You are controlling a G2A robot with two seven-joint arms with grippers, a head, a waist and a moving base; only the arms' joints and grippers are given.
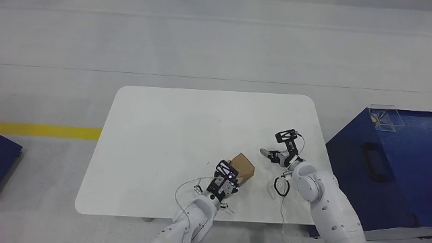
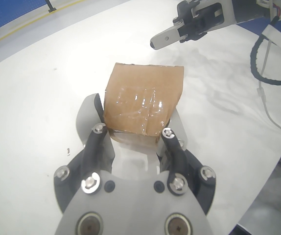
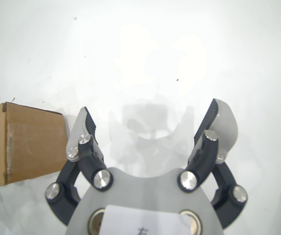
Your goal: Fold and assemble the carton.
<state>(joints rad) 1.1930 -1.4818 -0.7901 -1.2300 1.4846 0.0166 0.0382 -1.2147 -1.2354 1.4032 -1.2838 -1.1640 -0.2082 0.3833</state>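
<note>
A small brown carton (image 1: pixel 242 167), closed up and taped over with clear tape, sits on the white table (image 1: pixel 169 142) near its front edge. My left gripper (image 1: pixel 227 176) is shut on the carton (image 2: pixel 143 94), one finger against each side of its near end. My right gripper (image 3: pixel 150 110) stands open just above the bare table, with nothing between its fingers. The carton (image 3: pixel 25 145) lies a short way to its side, apart from it. In the left wrist view the right gripper (image 2: pixel 158 42) hangs beyond the carton's far edge without touching it.
A blue cabinet (image 1: pixel 378 169) stands off the table's right side, with a clear plastic holder (image 1: pixel 386 117) on top. The table's front edge runs close behind both grippers. The far and left parts of the table are bare white surface.
</note>
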